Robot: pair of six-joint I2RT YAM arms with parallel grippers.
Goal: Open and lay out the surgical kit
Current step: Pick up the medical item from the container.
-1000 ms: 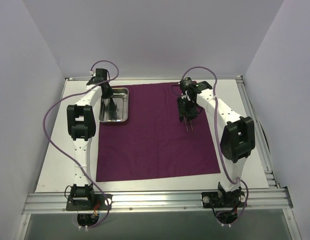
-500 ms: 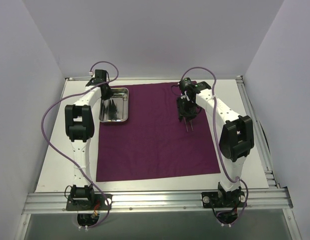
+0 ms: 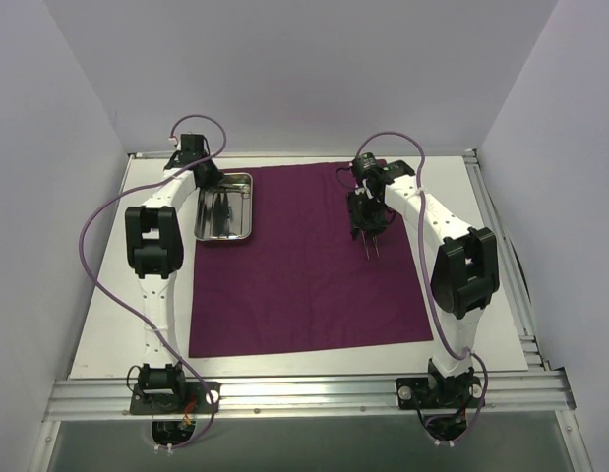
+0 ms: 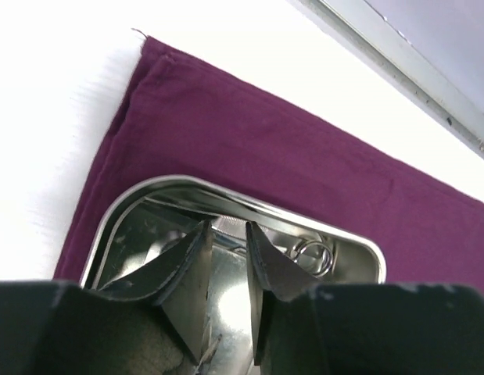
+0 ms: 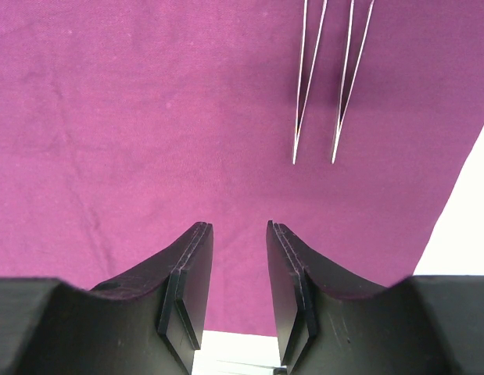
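Presently the cloth wrap (image 3: pixel 304 265) lies opened flat over most of the table. The steel tray (image 3: pixel 251 208) sits on its far-left corner. The left gripper (image 4: pixel 226 234) hangs inside the tray, jaws a narrow gap apart, with nothing seen clamped. The right gripper (image 5: pixel 238 234) hovers over the far-right part of the cloth, jaws parted and empty. Two tweezers (image 5: pixel 296 141) lie side by side just near of it, not touching. In the tray, the ring handles of the scissors (image 4: pixel 316 254) show among other metal instruments, beside the left fingers.

Judgement: the step in hand is drawing an instrument from the tray. Grip across the shank, close gently and lift straight, so the tray does not slide or ruck the cloth.

The walls (image 3: pixel 284 69) are plain and pale. The table (image 3: pixel 137 295) is white and matt.
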